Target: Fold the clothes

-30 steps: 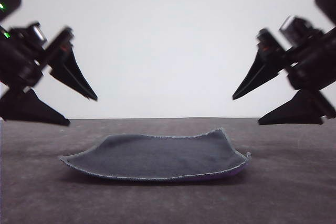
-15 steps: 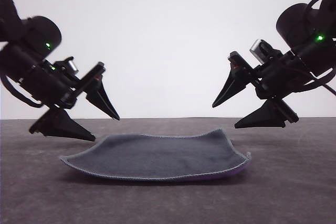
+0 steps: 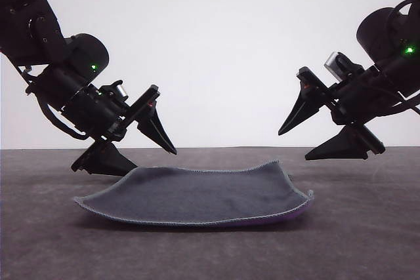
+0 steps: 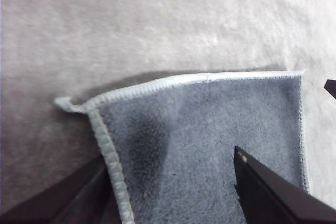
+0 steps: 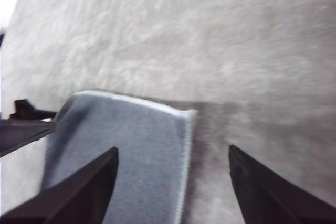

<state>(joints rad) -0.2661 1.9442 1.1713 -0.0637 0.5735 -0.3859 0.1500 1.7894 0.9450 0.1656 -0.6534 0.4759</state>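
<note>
You see a small square dark grey soft cloth (image 3: pixel 197 195) on the grey table (image 3: pixel 367 240) — left gripper (image 3: pixel 152 160) open, seemingly straddling its far-left corner; right gripper (image 3: pixel 295 145) open, empty, above its right edge.

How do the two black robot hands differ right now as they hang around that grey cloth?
The left hand sits low, its lower finger about level with the cloth at its left edge; the right hand hangs higher, clear of the cloth. In its wrist view the left hand's fingers straddle the cloth's stitched edge; the right hand's straddle a corner from farther off. Both are open, holding nothing.
</note>
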